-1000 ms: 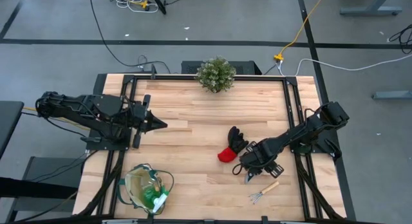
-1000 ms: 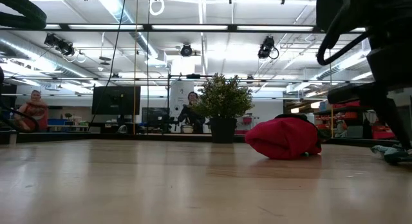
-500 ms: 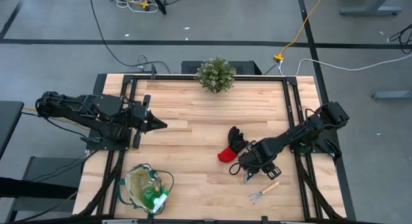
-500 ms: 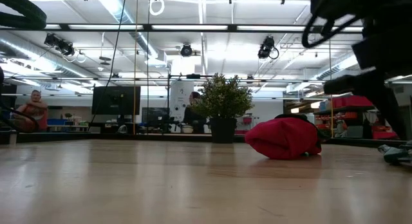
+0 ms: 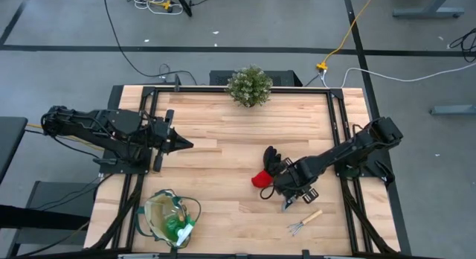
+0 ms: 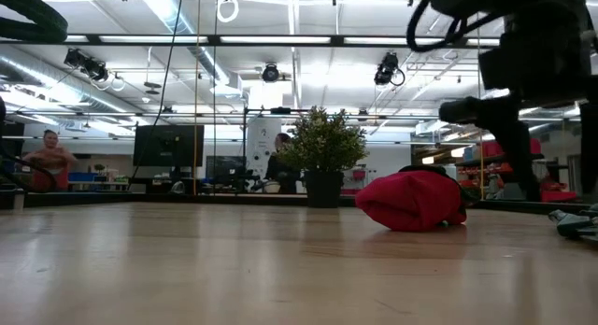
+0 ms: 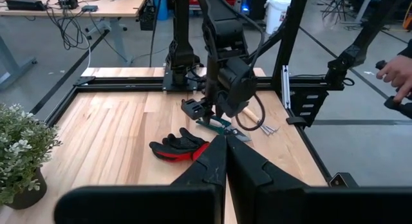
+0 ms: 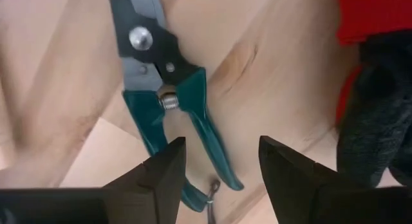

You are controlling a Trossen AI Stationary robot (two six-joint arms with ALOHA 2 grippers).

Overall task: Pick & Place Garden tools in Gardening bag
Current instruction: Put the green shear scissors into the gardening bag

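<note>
Three tools remain on the counter [image 5: 223,132]: glove [image 5: 268,168], shears [image 8: 168,89], rake [image 5: 306,220]. Right pincer [image 8: 219,165] hangs open over the shears; left pincer [image 5: 182,144] waits closed. Bag [image 5: 169,216] holds something green.

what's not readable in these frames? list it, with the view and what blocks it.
- Pruning shears, right wrist view: part of one handle runs behind the left-hand finger; in the high view the arm covers most of them.
- Gardening bag, high view: contents beyond something green too small to identify.
- Glove, low view: only a red mound; fingers hidden behind it.
- Mini rake, high view: only one found; a second is not visible.
</note>
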